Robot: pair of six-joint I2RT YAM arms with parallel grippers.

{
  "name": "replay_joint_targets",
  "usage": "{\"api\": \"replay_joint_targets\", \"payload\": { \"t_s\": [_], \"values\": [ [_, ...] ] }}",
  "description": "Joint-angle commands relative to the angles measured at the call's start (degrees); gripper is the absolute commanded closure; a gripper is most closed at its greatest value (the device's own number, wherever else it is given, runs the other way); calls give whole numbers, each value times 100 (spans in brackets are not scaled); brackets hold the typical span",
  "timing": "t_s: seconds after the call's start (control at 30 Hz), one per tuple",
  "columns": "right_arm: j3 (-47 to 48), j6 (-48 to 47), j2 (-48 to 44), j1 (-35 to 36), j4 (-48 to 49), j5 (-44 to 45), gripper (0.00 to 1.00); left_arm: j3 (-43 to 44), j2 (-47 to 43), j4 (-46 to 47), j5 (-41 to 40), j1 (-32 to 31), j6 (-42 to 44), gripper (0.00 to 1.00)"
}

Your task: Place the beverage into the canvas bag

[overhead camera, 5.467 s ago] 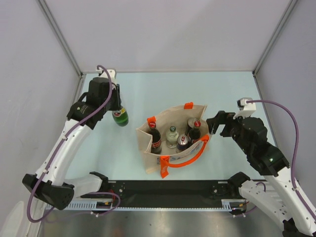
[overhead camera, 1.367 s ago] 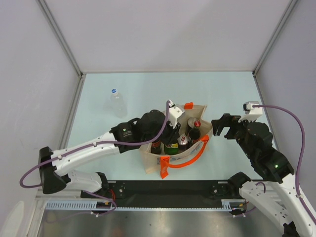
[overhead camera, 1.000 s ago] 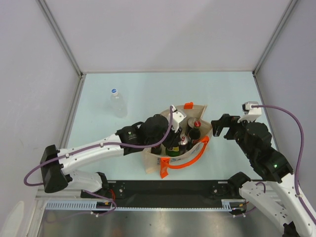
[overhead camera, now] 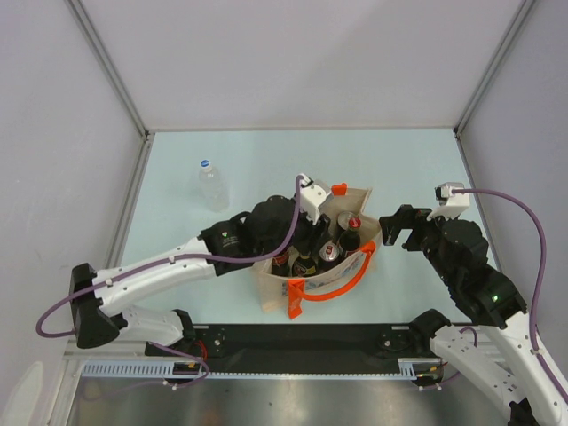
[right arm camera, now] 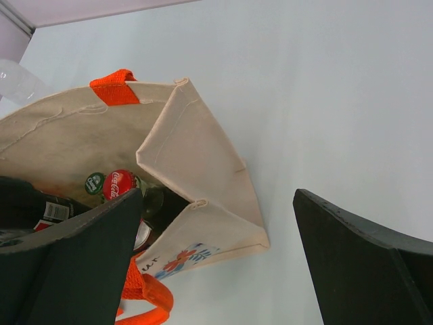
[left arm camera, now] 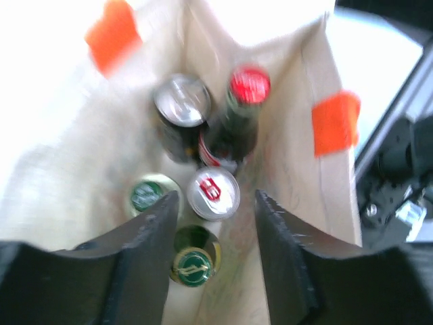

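Note:
The canvas bag (overhead camera: 270,286) stands mid-table, beige with orange handles (overhead camera: 330,284). The beverage, a green bottle with a green and gold cap (left arm camera: 193,265), stands upright inside it beside the near wall (left arm camera: 291,142). My left gripper (left arm camera: 216,198) hovers over the bag's mouth, open, with its fingers (left arm camera: 145,237) on either side of the bottle's cap and not touching it. From above, the left gripper (overhead camera: 306,241) covers part of the bag's opening. My right gripper (overhead camera: 389,231) waits just right of the bag (right arm camera: 196,162), wide open and holding nothing.
The bag also holds two red-capped cola bottles (left arm camera: 249,84), two cans (left arm camera: 181,100) (left arm camera: 213,193) and another green-capped bottle (left arm camera: 145,196). A clear plastic bottle with a blue cap (overhead camera: 211,185) stands at the back left. Grey walls close in the table.
My left gripper carried the green bottle from the far left into the bag, then opened its jaws and drew up slightly. The right arm has stayed put.

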Motion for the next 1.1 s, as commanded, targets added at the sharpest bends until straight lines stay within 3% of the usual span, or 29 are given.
{"api": "replay_joint_targets", "payload": {
  "t_s": [0.0, 0.1, 0.2, 0.27, 0.4, 0.77, 0.87, 1.07],
  "values": [
    [72, -35, -11, -7, 65, 3, 0, 993, -320, -398, -820, -31, 265, 44],
    [72, -70, -11, -7, 57, 12, 0, 1477, -312, -829, -1506, 22, 380, 38],
    [72, -88, -28, -7, 48, 29, 0, 1856, -347, -1277, -2094, 189, 406, 23],
    [63, -114, -28, -7, 56, 30, 0, 1989, -373, -1418, -2175, 504, 345, 12],
    [46, -141, -28, -7, 48, 30, 0, 2086, -504, -1734, -2027, 1661, 3, 1],
    [-121, -71, -81, -7, 74, -41, 0, 1516, -418, -1736, -955, 4502, -595, 0],
    [-147, -70, -64, -7, 127, -76, 0, 1278, -172, -1517, -498, 4968, -710, 2],
    [-139, -141, -64, -7, 127, -23, 0, 1242, 767, -1305, -93, 5330, -614, 8]
  ]
}}
